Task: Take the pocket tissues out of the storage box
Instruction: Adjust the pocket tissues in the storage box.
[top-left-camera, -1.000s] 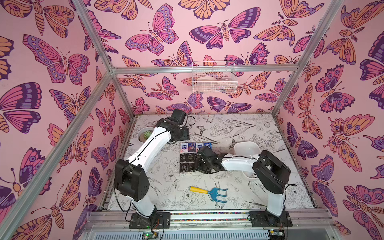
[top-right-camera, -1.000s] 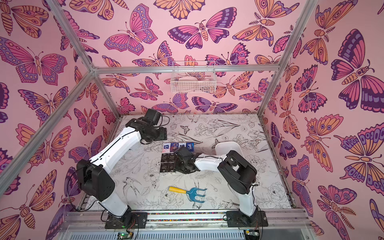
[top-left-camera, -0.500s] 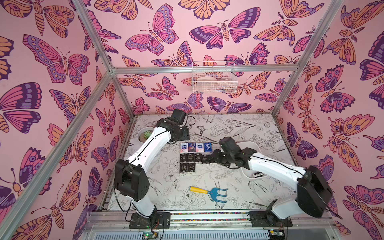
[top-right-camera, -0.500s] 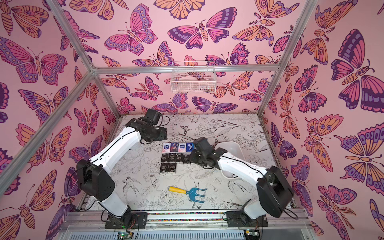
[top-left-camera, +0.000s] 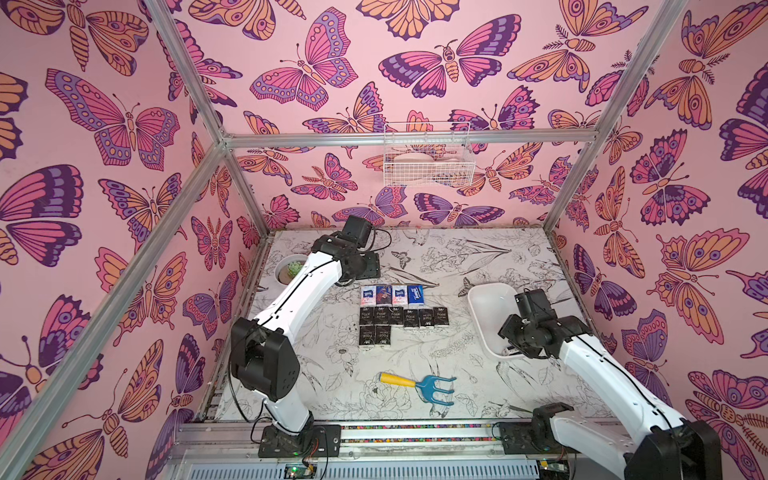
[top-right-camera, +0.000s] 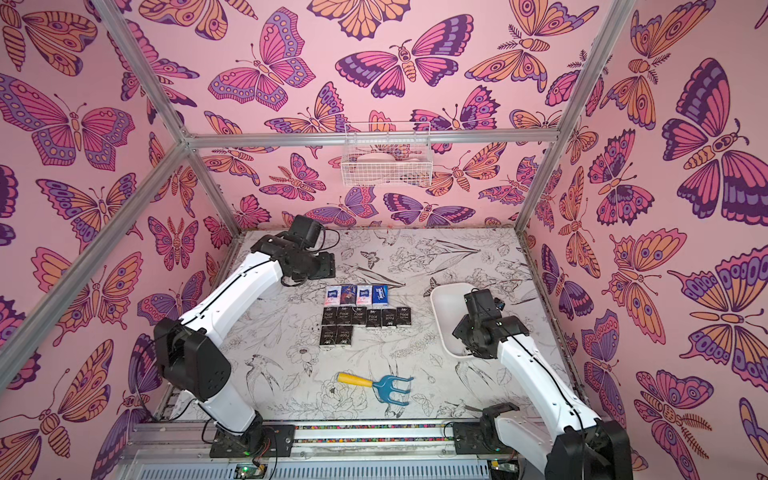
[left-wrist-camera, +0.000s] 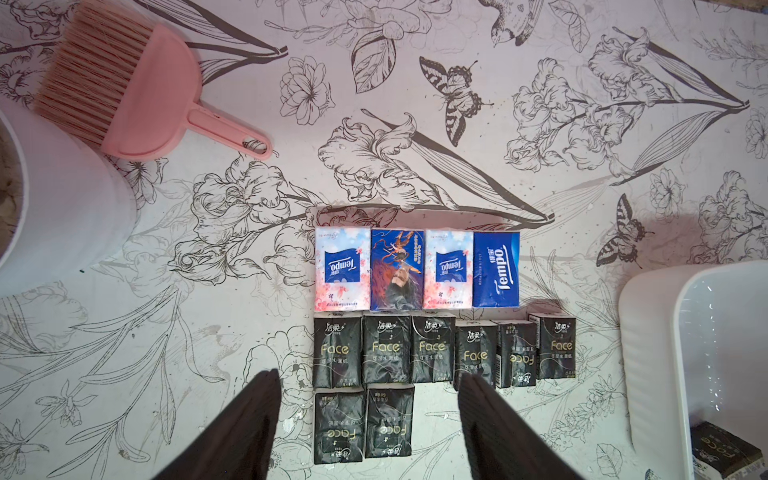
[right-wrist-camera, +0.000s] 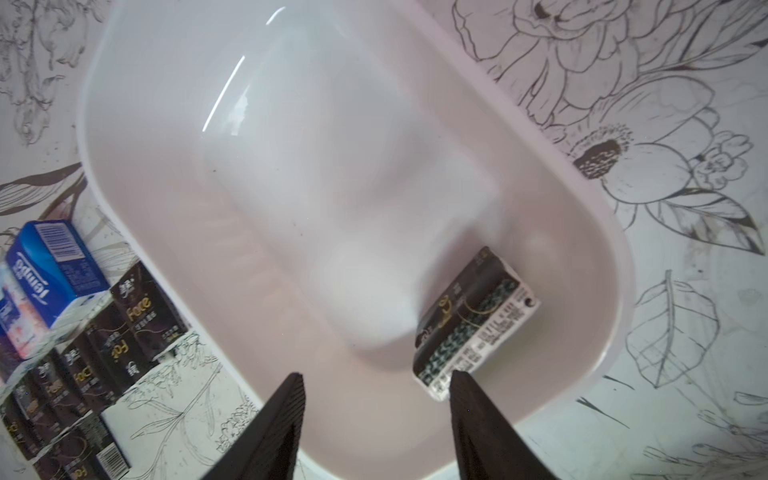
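Now R fingers (right-wrist-camera: 270, 436) apart, back over storage box (right-wrist-camera: 137, 124); L fingers (left-wrist-camera: 241, 428) apart, unmoved.

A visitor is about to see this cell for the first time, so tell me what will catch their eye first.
The pink butterfly walls dominate everything. Next, the pocket tissues laid in neat rows in the middle of the table, coloured packs in the far row. Then the white storage box on the right side, with one black packet inside and the open right tool above it.
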